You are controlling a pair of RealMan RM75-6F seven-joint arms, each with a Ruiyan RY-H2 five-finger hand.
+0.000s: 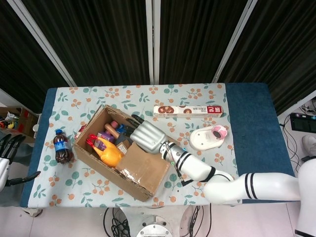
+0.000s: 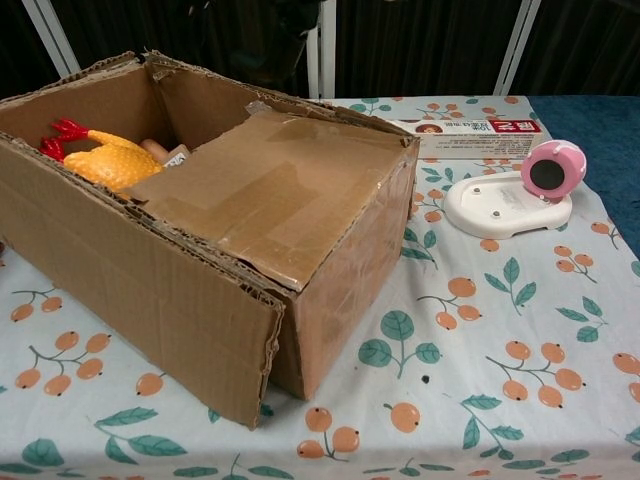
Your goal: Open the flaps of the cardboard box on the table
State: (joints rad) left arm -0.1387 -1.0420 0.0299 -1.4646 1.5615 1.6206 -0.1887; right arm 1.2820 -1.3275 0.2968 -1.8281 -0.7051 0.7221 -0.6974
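Observation:
The cardboard box (image 1: 98, 165) lies at an angle on the floral tablecloth. One taped flap (image 1: 148, 165) lies flat over its right half. Its left half stands open, showing a yellow rubber chicken (image 1: 107, 154) and several other toys. The chest view shows the same box (image 2: 200, 290), flap (image 2: 270, 190) and chicken (image 2: 105, 160), with dark fingers of my right hand at the top edge. My right hand (image 1: 144, 136) hovers over the inner edge of the flat flap, fingers apart and pointing left, holding nothing. My left hand (image 1: 6, 157) is off the table at the far left edge, fingers spread and empty.
A cola bottle (image 1: 61, 146) stands left of the box. A long printed carton (image 1: 187, 110) lies behind it, and a white device with a pink round head (image 1: 207, 137) sits to its right. Blue cloth (image 1: 252, 138) covers the table's right end.

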